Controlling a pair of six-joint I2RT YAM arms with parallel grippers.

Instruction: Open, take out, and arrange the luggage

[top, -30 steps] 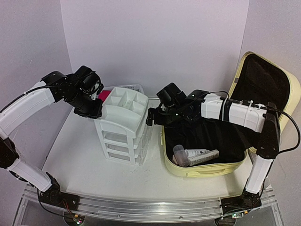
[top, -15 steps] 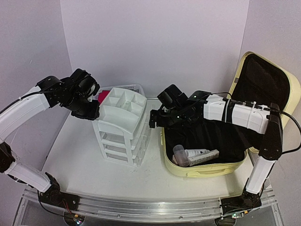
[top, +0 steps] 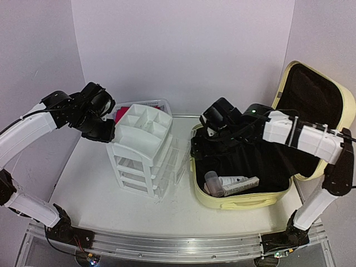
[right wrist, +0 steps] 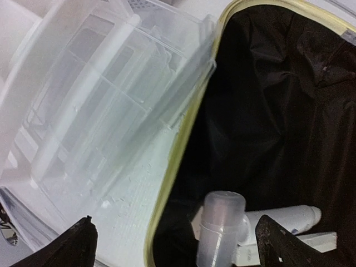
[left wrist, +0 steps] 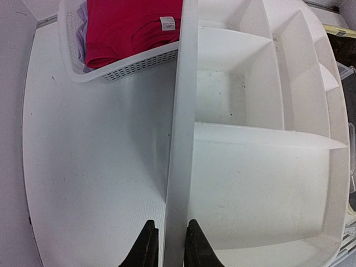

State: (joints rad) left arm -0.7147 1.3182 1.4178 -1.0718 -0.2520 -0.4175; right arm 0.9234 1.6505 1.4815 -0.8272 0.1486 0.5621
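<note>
Yellow luggage (top: 245, 203) lies open beneath the right tool (right wrist: 179, 238), spread wide; left tool (left wrist: 170, 248) clamps the organizer rim (left wrist: 179, 133).

The left arm (top: 33, 125) rises from its base at the near left, bends at a black elbow and reaches right and away, its white forearm ending in a black wrist turned downward. The left fingers (left wrist: 146, 250) stand close together, pinched on a thin white rim (left wrist: 177, 139). The right arm (top: 306, 136) climbs from the near right, folds at a high elbow and stretches leftward, wrist angled down. The right fingers (right wrist: 78, 245) are spread wide apart, holding nothing.
</note>
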